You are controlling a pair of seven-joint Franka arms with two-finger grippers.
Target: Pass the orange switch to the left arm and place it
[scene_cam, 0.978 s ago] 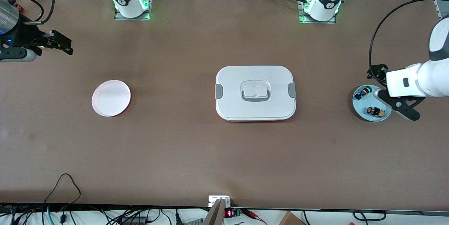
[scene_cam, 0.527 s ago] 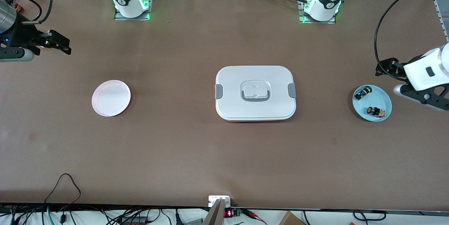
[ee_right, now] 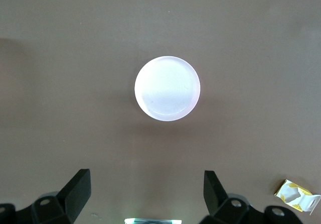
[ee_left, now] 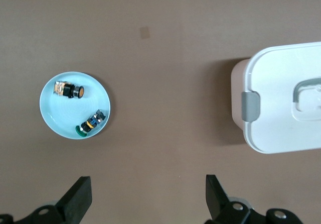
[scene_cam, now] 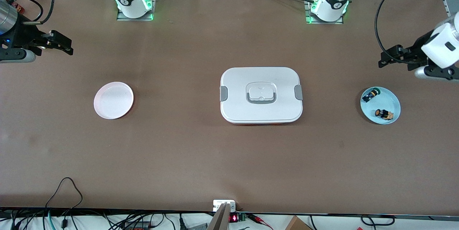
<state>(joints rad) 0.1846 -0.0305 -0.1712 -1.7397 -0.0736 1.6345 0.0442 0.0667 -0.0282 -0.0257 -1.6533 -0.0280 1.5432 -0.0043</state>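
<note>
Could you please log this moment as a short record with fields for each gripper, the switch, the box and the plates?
left gripper: open, empty, over bare table at the left arm's end
right gripper: open, empty, waiting at the right arm's end
orange switch: in the blue dish, beside a blue-black switch
box: closed, mid-table
white plate: holds nothing

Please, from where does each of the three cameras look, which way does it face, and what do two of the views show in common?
Front view: high across the table, facing both bases; left gripper, right gripper and both arms show.
Left wrist view: looks down on the blue dish with the orange switch, and on the box; its open fingers show.
Right wrist view: looks down on the white plate; open fingers show.
Shared: front and left wrist views both show dish and box.
</note>
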